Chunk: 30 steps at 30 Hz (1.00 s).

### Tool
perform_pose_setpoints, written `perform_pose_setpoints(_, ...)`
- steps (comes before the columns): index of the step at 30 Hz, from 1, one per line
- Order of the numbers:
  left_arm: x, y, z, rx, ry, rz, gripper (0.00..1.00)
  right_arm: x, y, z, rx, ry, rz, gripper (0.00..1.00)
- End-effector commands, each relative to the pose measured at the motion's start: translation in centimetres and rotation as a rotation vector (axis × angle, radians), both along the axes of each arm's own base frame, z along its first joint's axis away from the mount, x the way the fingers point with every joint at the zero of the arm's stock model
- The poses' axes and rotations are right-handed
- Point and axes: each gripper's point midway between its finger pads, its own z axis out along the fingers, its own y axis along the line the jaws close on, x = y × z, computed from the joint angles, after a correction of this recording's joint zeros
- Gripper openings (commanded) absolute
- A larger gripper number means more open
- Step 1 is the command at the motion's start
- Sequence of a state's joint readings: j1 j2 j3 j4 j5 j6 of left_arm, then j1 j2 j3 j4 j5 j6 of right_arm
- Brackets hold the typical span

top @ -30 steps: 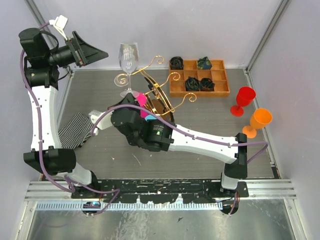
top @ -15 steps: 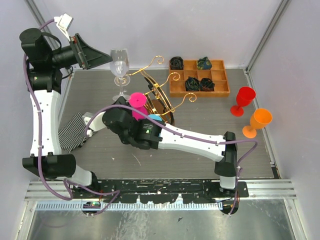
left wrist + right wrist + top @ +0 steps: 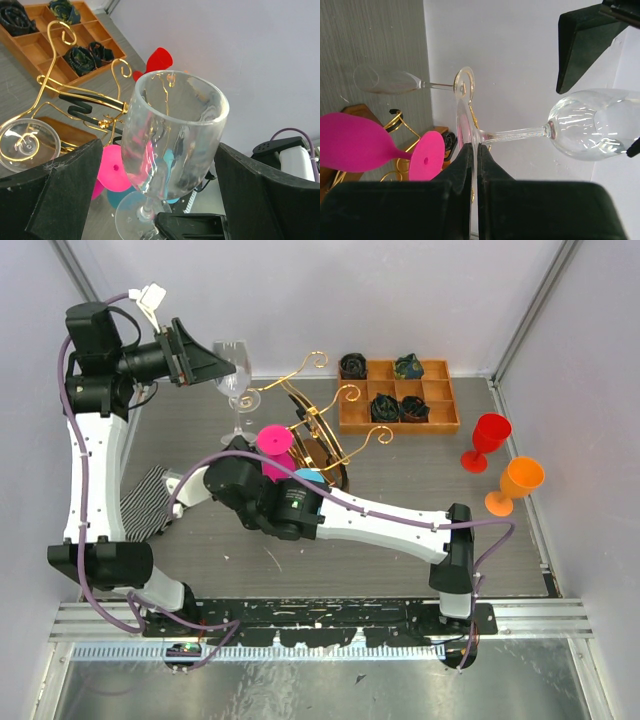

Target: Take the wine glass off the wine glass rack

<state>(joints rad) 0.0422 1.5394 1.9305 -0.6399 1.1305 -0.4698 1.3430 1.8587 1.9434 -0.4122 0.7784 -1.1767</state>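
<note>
Clear stemmed wine glass: foot clenched in right claw, bowl between fingers of released left claw; foot partly hidden.

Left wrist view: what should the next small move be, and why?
Probably close the left gripper gently on the clear wine glass: its bowl sits between the open jaws, while the right gripper pinches only the foot's rim.

On the worktop, the gold wire wine glass rack is the landmark. Just left of it is the clear stemmed wine glass, upright. At its near-left side is the pink plastic goblet. Behind and right lies the orange-brown wooden compartment tray. Well right stand the red plastic goblet and, nearer, the orange plastic goblet. Left and nearer lies the striped cloth
</note>
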Motion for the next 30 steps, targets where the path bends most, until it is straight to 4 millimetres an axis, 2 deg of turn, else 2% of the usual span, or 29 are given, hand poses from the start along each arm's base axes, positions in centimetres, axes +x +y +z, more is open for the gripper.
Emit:
perform_pose_setpoints(1,-0.6,-0.1,0.6,0.023,-0.029,0.003,0.99,-0.6,0.6,3.7,0.068,-0.053,0.045,0.01)
perform_pose_setpoints(8,-0.1,0.0,0.2,0.032,-0.022,0.016,0.99,-1.1,0.7,3.6,0.066,-0.043,0.059,0.01)
perform_pose_setpoints(11,0.0,0.0,0.4,0.035,-0.029,0.026,0.95,-1.1,0.6,3.5,0.068,-0.037,0.060,0.01)
perform_pose_setpoints(14,-0.1,0.0,0.5,0.035,-0.032,0.024,0.89,-1.1,0.7,3.5,0.075,-0.031,0.063,0.01)
perform_pose_setpoints(20,0.0,0.1,0.6,0.040,-0.041,0.035,0.64,-1.1,0.8,3.2,0.078,-0.022,0.063,0.01)
perform_pose_setpoints(22,-0.1,0.1,0.7,0.041,-0.045,0.035,0.53,-1.1,0.8,3.2,0.087,-0.024,0.057,0.00)
perform_pose_setpoints(25,0.0,0.2,0.8,0.053,-0.059,0.051,0.46,-1.0,0.9,3.3,0.105,-0.028,0.044,0.01)
perform_pose_setpoints(26,0.0,0.3,0.8,0.058,-0.060,0.061,0.45,-0.9,0.9,3.5,0.116,-0.033,0.036,0.04)
perform_pose_setpoints(30,0.7,1.0,0.3,0.102,-0.059,0.121,0.43,-0.8,0.7,4.3,0.179,-0.043,0.003,0.46)
